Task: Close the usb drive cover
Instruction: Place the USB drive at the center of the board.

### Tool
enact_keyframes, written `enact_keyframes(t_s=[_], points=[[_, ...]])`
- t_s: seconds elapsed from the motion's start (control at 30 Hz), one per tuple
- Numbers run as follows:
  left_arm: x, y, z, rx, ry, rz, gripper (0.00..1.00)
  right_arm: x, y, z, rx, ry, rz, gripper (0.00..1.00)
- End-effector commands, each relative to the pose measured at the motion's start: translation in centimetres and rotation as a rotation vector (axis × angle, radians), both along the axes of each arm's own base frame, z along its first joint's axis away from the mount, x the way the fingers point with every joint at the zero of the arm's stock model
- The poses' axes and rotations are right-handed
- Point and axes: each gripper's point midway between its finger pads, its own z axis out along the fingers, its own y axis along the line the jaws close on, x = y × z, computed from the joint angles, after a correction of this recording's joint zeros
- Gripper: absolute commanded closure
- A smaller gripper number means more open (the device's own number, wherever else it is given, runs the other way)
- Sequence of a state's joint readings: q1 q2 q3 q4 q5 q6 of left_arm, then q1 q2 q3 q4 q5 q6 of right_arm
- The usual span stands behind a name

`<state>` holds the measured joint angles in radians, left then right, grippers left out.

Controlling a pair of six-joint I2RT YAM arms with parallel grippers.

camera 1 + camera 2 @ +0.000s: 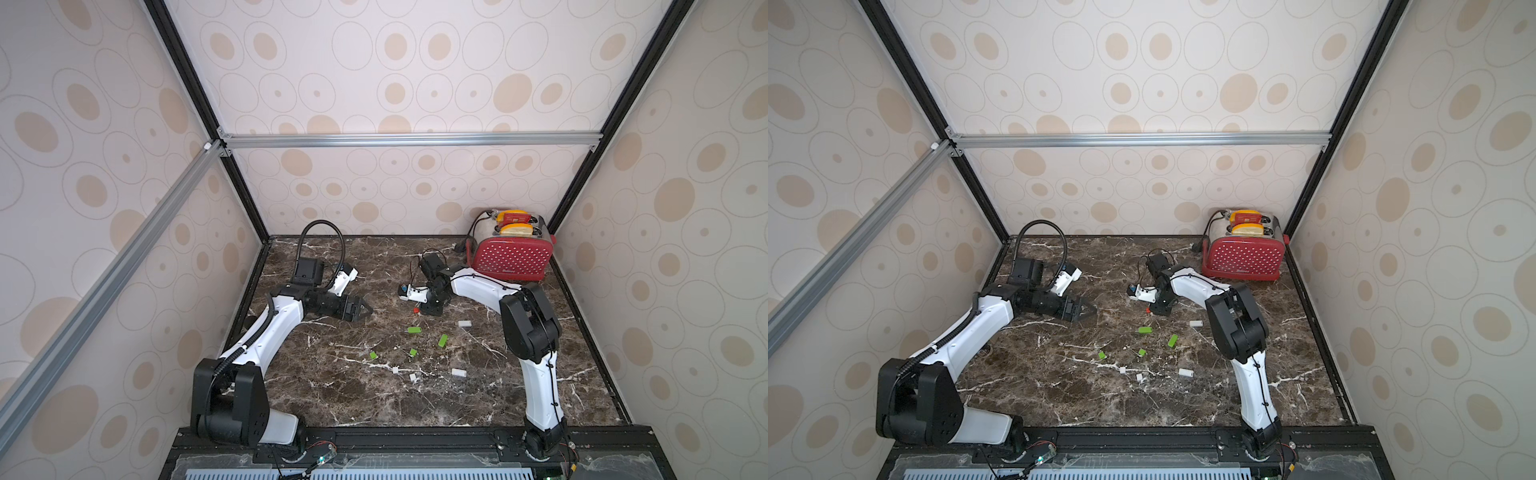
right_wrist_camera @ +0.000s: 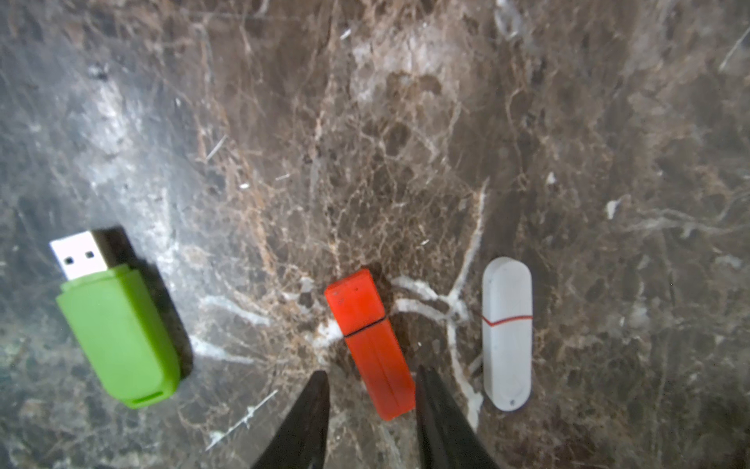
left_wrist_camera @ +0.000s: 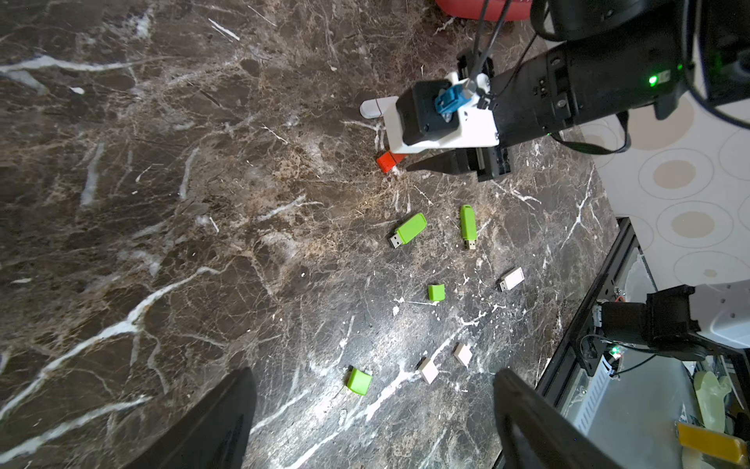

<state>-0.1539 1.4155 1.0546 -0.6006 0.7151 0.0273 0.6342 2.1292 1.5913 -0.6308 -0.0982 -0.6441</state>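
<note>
The glossy red rectangular plastic USB drive [image 2: 369,341] lies flat on the dark, white-veined marble table [image 2: 406,122], toward its far edge and inward of the far right corner. Its cap is seated, with only a thin dark seam showing, so this one looks finished. The right gripper [image 2: 371,369] straddles its tail, its tapered black jaws parted and holding nothing. Just beside it lies a rounded white capped drive [image 2: 507,333]. A matte lime-green drive [image 2: 117,337] shows its bare metal plug, and a loose green cap [image 3: 359,381] lies nearer the front edge, so work likely remains. The left gripper [image 1: 365,310] hovers wide open and empty.
</note>
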Motion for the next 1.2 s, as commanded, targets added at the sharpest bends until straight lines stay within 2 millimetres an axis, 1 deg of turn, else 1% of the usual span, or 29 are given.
enact_keyframes(t_s=[0.0, 0.03, 0.13, 0.27, 0.33, 0.43, 0.53, 0.6, 0.73, 0.8, 1.0, 1.17], points=[[-0.6, 0.4, -0.3, 0.052, -0.043, -0.049, 0.07, -0.9, 0.2, 1.9, 0.038, 0.0, -0.002, 0.55], [-1.3, 0.6, -0.8, 0.073, -0.026, -0.066, 0.07, -1.0, 0.2, 2.5, 0.051, -0.006, -0.008, 0.53], [-2.3, 0.6, -1.8, 0.14, -0.05, -0.126, 0.07, -1.1, -0.2, 4.5, 0.094, -0.031, -0.043, 0.48], [-4.4, 0.0, -3.5, 0.252, -0.093, -0.262, 0.07, -1.5, -0.9, 7.0, 0.166, -0.072, -0.107, 0.37], [-5.2, -0.1, -4.3, 0.279, -0.104, -0.307, 0.07, -2.0, -1.2, 7.8, 0.195, -0.09, -0.13, 0.33], [-5.9, -0.3, -5.2, 0.309, -0.112, -0.341, 0.12, -2.5, -1.9, 9.0, 0.227, -0.122, -0.161, 0.28], [-7.5, -0.9, -6.4, 0.358, -0.124, -0.423, 0.13, -2.6, -2.6, 10.3, 0.257, -0.174, -0.207, 0.22], [-8.3, -1.2, -7.4, 0.4, -0.132, -0.475, 0.15, -2.5, -3.3, 11.2, 0.272, -0.186, -0.259, 0.21], [-8.9, -1.3, -8.7, 0.467, -0.142, -0.513, 0.21, -3.1, -4.3, 12.0, 0.298, -0.191, -0.315, 0.21], [-8.5, -1.7, -9.2, 0.481, -0.163, -0.509, 0.25, -3.6, -4.7, 12.4, 0.326, -0.207, -0.329, 0.2], [-9.3, -2.8, -10.8, 0.54, -0.162, -0.582, 0.29, -4.8, -6.3, 13.3, 0.4, -0.243, -0.4, 0.15], [-8.8, -3.1, -11.7, 0.561, -0.149, -0.565, 0.36, -5.1, -7.6, 14.1, 0.441, -0.26, -0.462, 0.15]])
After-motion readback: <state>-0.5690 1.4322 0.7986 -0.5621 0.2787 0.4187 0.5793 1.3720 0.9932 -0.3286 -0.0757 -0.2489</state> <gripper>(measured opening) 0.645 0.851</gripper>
